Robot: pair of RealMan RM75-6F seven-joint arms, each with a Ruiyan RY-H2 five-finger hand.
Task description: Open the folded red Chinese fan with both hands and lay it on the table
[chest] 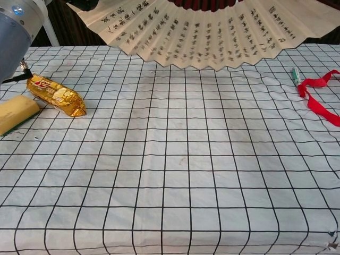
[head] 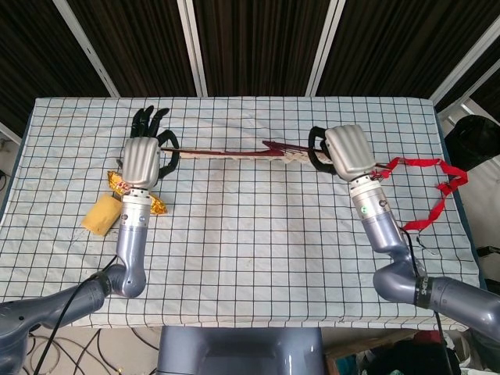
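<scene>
Your yellow sponge (head: 101,216) lies at the table's (head: 258,258) left edge, touching the gold snack packet (head: 141,195), which your left forearm partly hides in the head view. Your left hand (head: 143,152) grips one end rib of the fan (chest: 212,37); upper fingers spread. The fan is spread wide, held above the cloth between both hands, seen edge-on from the head view. Your right hand (head: 344,150) grips the other end. A green pen (chest: 295,76) and a red ribbon (head: 426,191) lie just right.
</scene>
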